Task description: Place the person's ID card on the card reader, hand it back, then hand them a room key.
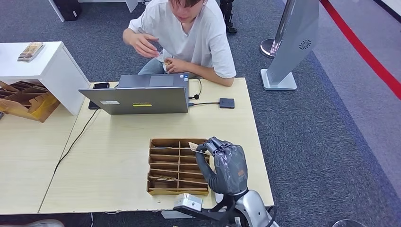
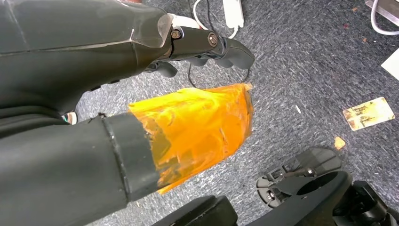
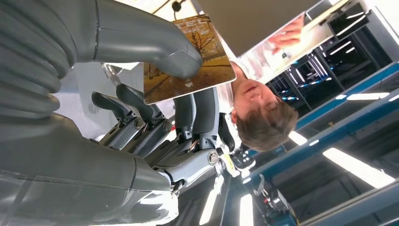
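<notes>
My right hand (image 1: 226, 166) is raised over the right side of the wooden slotted card box (image 1: 156, 166) and pinches a room key card (image 1: 196, 147) between thumb and fingers. The right wrist view shows this key card (image 3: 188, 59) printed with autumn trees, the thumb pressed on its face. The small black card reader (image 1: 226, 103) lies on the table beyond, cabled to the laptop. A person (image 1: 189, 33) sits behind the table with one hand raised and the other arm resting on the table edge. My left hand (image 2: 197, 47) hangs over the carpet, holding nothing, its thumb wrapped in orange tape (image 2: 197, 127).
A grey laptop (image 1: 139, 98) stands open at the far table edge, a phone (image 1: 100, 85) beside it. A white cabinet (image 1: 42, 71) and another wooden tray (image 1: 23, 101) are at left. A grey kiosk stand (image 1: 288, 47) is at right. A loose card (image 2: 368, 113) lies on the carpet.
</notes>
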Available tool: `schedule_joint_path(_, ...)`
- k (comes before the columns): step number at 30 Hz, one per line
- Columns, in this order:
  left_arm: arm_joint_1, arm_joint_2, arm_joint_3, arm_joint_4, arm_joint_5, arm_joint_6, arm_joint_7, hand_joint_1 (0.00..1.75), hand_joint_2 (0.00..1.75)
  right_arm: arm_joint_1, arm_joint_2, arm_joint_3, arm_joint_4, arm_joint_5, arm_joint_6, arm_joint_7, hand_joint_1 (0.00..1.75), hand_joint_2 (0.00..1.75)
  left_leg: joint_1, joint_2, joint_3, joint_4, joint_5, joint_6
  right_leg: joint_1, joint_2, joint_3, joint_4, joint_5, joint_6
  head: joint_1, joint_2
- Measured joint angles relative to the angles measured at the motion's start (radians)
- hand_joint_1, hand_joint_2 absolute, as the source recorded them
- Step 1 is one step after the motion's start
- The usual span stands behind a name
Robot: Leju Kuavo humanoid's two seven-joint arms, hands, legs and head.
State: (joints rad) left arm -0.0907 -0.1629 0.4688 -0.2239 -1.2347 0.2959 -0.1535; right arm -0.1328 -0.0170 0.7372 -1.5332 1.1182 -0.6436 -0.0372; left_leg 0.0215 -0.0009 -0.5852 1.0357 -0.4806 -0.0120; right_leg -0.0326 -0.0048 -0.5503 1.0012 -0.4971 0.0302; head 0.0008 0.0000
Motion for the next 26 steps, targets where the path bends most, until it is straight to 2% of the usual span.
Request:
schedule_joint_path(10,-0.001,0.000,-0.003,0.000,-0.013,-0.014,-0.001,0.00,0.00,-0.082,0.005,-0.021,0.007,0.024,0.052,0.020,1.75,1.75,0.000,0.000,0.000,0.000,0.000,0.000,0.000,0.000,0.000,0.000,0.000,0.000,0.000,0.000)
schedule_joint_path(26,-0.009,0.004,-0.029,0.000,-0.030,-0.029,0.001,0.00,0.00,-0.207,0.036,-0.022,0.102,0.027,0.116,0.051,1.75,1.75,0.000,0.000,0.000,0.000,0.000,0.000,0.000,0.000,0.000,0.000,0.000,0.000,0.000,0.000)
